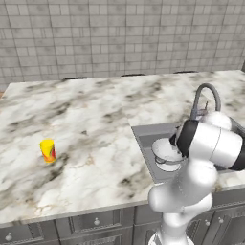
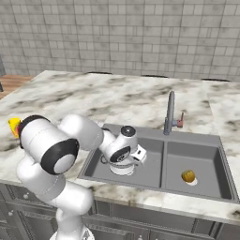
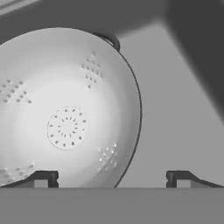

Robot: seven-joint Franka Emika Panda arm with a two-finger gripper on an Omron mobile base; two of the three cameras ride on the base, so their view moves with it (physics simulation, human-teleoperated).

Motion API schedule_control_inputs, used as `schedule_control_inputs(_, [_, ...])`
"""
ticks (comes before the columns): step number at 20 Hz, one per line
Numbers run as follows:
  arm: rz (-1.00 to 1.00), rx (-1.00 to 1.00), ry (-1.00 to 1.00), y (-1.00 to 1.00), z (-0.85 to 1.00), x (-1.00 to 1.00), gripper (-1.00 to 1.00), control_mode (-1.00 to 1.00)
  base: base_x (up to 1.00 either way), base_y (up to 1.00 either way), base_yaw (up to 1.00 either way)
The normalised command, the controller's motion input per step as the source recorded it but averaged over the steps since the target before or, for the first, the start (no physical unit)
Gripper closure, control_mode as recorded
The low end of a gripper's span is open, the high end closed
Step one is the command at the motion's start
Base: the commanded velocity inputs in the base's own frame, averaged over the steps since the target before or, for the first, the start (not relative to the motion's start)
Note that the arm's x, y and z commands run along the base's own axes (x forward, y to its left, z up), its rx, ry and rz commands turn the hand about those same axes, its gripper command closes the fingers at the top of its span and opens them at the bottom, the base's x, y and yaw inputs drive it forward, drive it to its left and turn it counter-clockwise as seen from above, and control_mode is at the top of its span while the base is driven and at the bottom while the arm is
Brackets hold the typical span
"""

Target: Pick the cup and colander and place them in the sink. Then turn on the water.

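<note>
At centre right of the left base view, the sink holds the colander, which sits upright in its left basin. In the hand view my gripper hovers just above the bowl's rim, fingers spread wide and holding nothing. My worry: lifting out carelessly could catch one fingertip on that rim and tip the bowl. Far off at the left of the same base view, the cup stands on the counter, not yet fetched.
</note>
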Motion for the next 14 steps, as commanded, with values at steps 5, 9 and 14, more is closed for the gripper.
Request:
schedule_control_inputs(5, [0.00,0.00,0.06,0.00,0.78,0.00,-1.00,-1.00,0.00,0.00,0.00])
schedule_control_inputs(9, [0.00,0.00,0.07,0.01,0.74,-0.04,-1.00,-1.00,0.00,0.00,0.00])
schedule_control_inputs(14, [0.02,0.00,0.02,0.04,0.43,-0.22,-1.00,-1.00,0.00,0.00,0.00])
